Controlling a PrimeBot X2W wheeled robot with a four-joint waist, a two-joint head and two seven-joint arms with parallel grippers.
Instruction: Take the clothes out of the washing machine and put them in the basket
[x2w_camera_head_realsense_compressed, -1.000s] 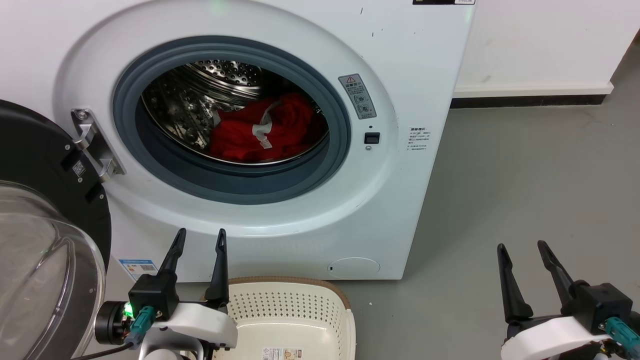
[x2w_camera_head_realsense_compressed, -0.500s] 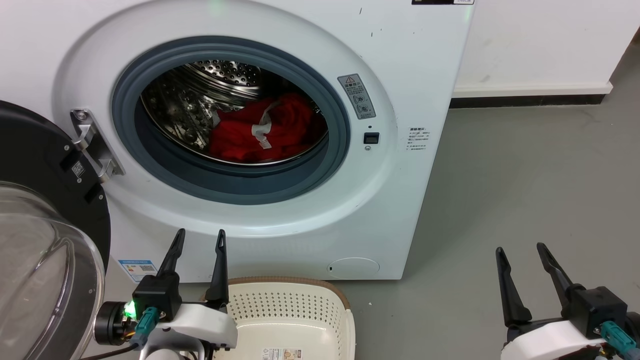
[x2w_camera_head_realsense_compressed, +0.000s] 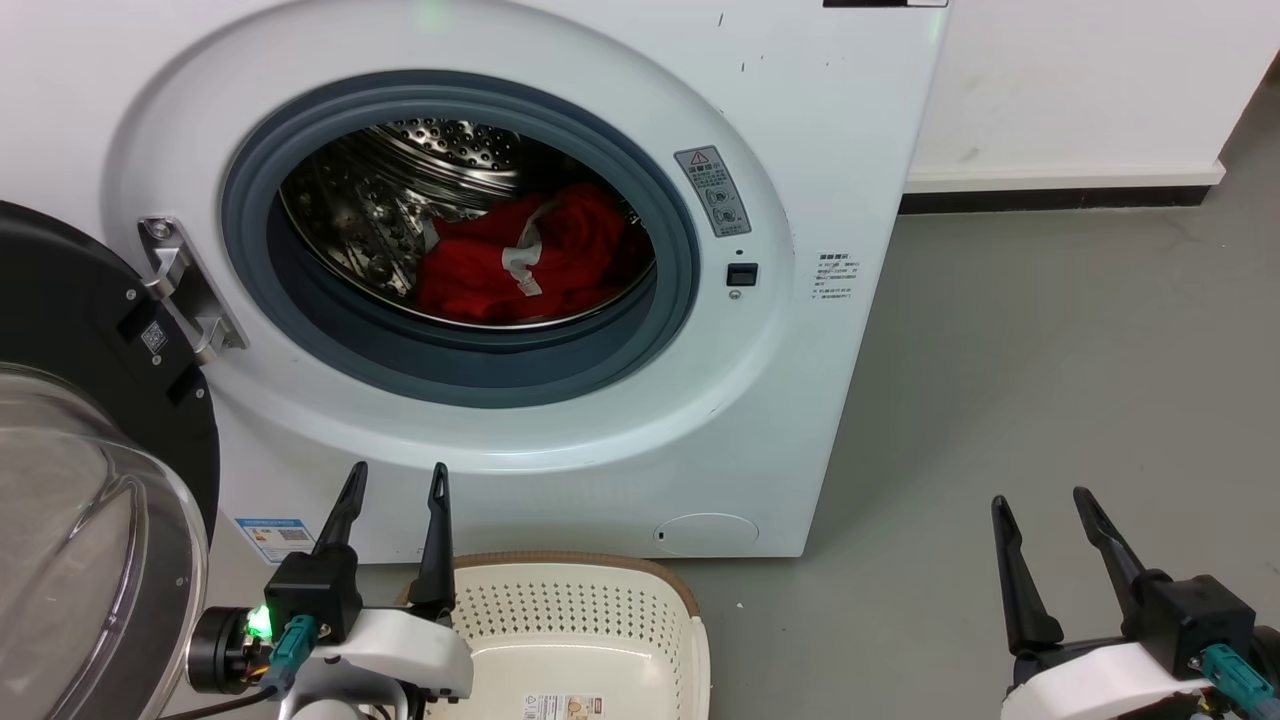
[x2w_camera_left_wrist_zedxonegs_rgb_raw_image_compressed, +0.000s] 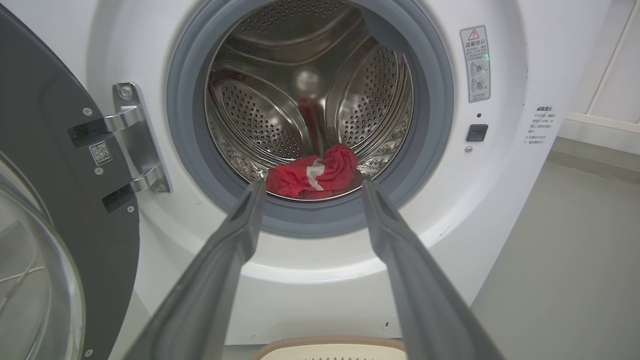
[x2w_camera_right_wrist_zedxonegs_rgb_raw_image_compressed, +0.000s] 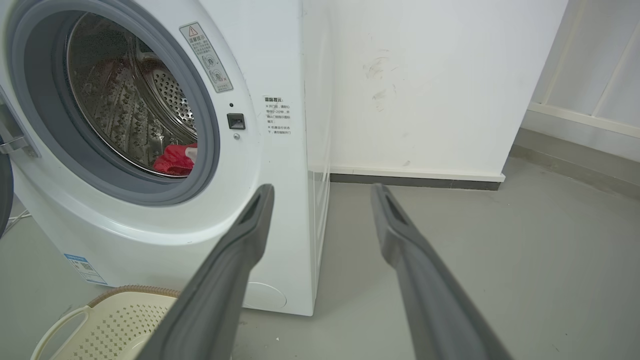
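Observation:
The white washing machine (x2w_camera_head_realsense_compressed: 800, 120) stands with its door swung open at the left. Red clothes (x2w_camera_head_realsense_compressed: 520, 265) with a white strip lie low in the steel drum; they also show as red clothes (x2w_camera_left_wrist_zedxonegs_rgb_raw_image_compressed: 312, 172) and red clothes (x2w_camera_right_wrist_zedxonegs_rgb_raw_image_compressed: 172, 159) in the wrist views. The cream basket (x2w_camera_head_realsense_compressed: 690, 610) sits on the floor in front of the machine, its base bare apart from a paper label. My left gripper (x2w_camera_head_realsense_compressed: 397, 478) is open, below the drum opening and beside the basket's left rim. My right gripper (x2w_camera_head_realsense_compressed: 1040, 502) is open over the floor, right of the machine.
The black-rimmed glass door (x2w_camera_head_realsense_compressed: 90, 470) hangs open at the far left on a metal hinge (x2w_camera_head_realsense_compressed: 185, 290). Grey floor (x2w_camera_head_realsense_compressed: 1050, 350) stretches to the right of the machine. A white wall with a dark skirting (x2w_camera_head_realsense_compressed: 1060, 200) runs behind it.
Both grippers have barely moved. The head view has shifted very slightly. The clothes lie as before.

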